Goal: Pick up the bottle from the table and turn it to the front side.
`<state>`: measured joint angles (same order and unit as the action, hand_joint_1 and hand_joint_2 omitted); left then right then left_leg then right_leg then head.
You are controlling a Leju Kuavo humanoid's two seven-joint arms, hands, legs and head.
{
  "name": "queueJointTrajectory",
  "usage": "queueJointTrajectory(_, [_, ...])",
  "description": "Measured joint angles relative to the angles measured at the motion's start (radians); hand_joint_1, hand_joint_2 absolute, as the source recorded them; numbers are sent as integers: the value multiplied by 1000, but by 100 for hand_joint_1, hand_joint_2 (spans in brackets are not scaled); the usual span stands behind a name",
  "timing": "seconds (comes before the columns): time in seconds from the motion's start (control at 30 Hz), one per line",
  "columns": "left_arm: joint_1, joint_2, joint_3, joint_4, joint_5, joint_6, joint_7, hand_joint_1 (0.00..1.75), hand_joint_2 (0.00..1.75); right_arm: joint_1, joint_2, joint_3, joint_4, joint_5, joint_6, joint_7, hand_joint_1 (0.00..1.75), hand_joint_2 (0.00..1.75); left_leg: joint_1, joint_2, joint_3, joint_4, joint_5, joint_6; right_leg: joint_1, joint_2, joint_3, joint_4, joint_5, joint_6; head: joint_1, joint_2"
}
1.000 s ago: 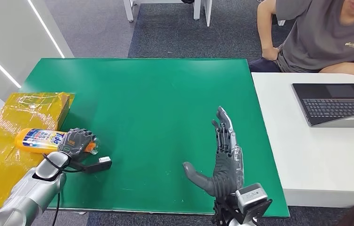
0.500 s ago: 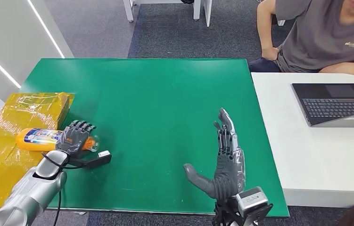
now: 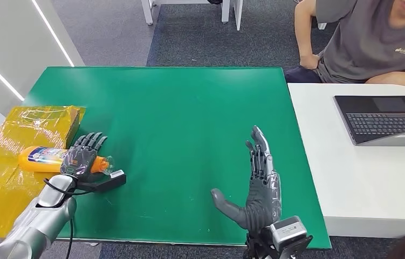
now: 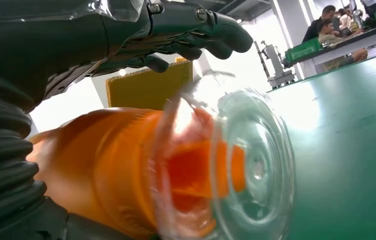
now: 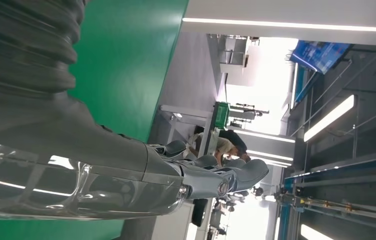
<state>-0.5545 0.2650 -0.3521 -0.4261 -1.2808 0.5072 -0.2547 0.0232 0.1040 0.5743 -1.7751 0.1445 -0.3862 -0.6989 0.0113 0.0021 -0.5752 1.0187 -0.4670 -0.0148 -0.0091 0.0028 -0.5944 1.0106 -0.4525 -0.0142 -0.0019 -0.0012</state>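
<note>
An orange bottle (image 3: 41, 159) with a blue-and-white label lies on its side at the green table's (image 3: 178, 108) left edge, its clear-capped end pointing right. My left hand (image 3: 81, 156) lies over that cap end with its fingers stretched out and apart, not wrapped round the bottle. In the left wrist view the orange bottle (image 4: 125, 165) and its clear cap (image 4: 246, 165) sit right under the palm, and the fingers (image 4: 196, 25) reach out above them. My right hand (image 3: 258, 183) stands open and empty over the table's near right part, fingers straight; the right wrist view shows the same right hand (image 5: 100, 165).
A yellow wrapped box (image 3: 33, 121) lies by the bottle at the table's left edge. A white table (image 3: 351, 183) adjoins on the right, with a laptop (image 3: 386, 118) on it. A person (image 3: 372, 38) sits behind it.
My left hand's fingers, curled round the bottle a second ago, have uncurled and spread. The bottle has barely moved. The right hand has barely moved.
</note>
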Motion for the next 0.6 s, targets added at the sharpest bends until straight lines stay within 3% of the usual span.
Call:
queueJointTrajectory(0.23, [32, -23, 78, -50, 137, -15, -112, 0, 175, 11, 0, -1, -7, 0, -13, 0, 0, 175, 0, 0, 0, 0, 0, 0, 0, 0, 0, 0, 0, 0, 0, 0])
queueJointTrajectory(0.4, [71, -40, 112, -137, 282, -91, -207, 0, 175, 21, 0, -2, -12, 0, -15, 0, 0, 175, 0, 0, 0, 0, 0, 0, 0, 0, 0, 0, 0, 0, 0, 0])
queueJointTrajectory(0.6, [99, -47, 117, -194, 335, -120, -229, 0, 175, 27, 0, -2, -16, 1, -14, 0, 0, 175, 0, 0, -1, 0, 0, 0, 0, 0, -1, 0, 0, 0, 0, 0])
